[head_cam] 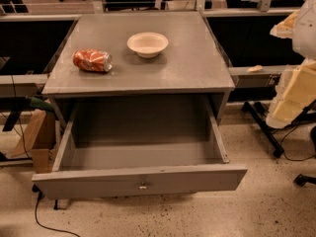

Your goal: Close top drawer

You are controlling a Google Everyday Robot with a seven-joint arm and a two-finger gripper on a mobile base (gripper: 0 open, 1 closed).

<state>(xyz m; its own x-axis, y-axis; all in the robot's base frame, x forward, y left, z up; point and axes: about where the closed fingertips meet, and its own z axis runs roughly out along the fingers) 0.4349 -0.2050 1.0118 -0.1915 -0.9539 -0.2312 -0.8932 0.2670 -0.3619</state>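
Note:
The top drawer [140, 177] of the grey cabinet is pulled far out toward me. Its long flat front panel has one small metal knob [142, 185] at its middle, and its inside [143, 154] looks empty. My arm [296, 90] shows as pale segments at the right edge, level with the cabinet top and well clear of the drawer. My gripper [284, 27] is at the upper right edge, to the right of the cabinet and touching nothing.
A crushed orange can [92, 60] lies on its side on the cabinet top [173, 68], with a white bowl [147, 44] to its right. A cardboard box [37, 135] and a cable [42, 216] are at the left. Black stand legs [264, 125] are at the right.

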